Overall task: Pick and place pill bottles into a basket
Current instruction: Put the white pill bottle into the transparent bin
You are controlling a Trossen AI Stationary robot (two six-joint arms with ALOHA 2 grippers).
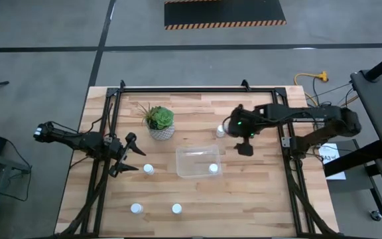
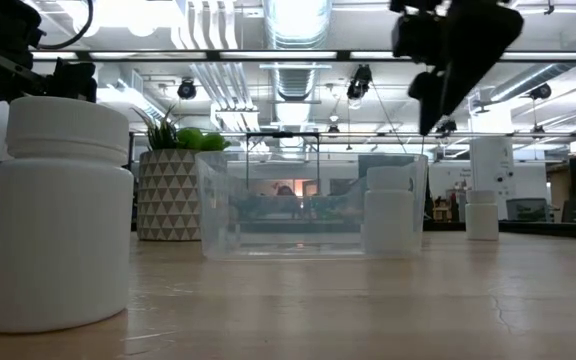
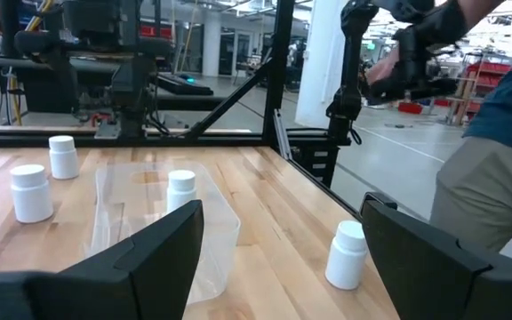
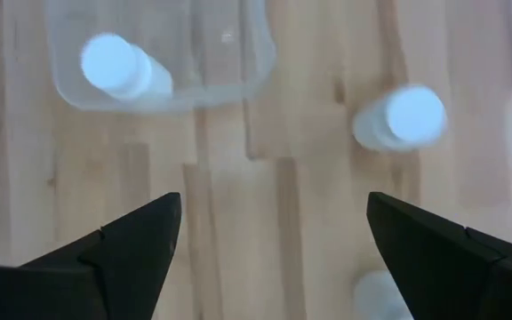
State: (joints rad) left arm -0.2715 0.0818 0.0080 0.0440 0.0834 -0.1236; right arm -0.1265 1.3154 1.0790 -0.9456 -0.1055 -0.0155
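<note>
Nearest the low camera, a small white cylindrical pill bottle point(image 2: 60, 215) with a round white cap is seen standing upright on the pale butcher-block wooden table point(image 1: 257, 192). Around the table a grey concrete floor is shown, with a hazard-striped mat point(image 1: 224, 13) beyond the far edge; industrial ceiling ducts and lights fill the room behind.

At the table's middle the clear rectangular plastic basket point(image 1: 198, 161) is set, and one white capped bottle point(image 1: 213, 168) is held upright inside it, at the corner nearest the right arm. Five more are seen on the bare wood: one point(image 1: 148, 169) just beside the left gripper point(image 1: 135, 159), two point(image 1: 136, 208) point(image 1: 176, 209) near the front edge, and two point(image 1: 220, 131) beyond the basket. A green succulent in a patterned white pot point(image 1: 159, 123) stands close to the basket's far left corner.

The right gripper point(image 1: 245, 147) hangs above the wood beside the basket, its fingers spread wide and empty. The left gripper's fingers are likewise held apart, well above the wood at the table's left.
</note>
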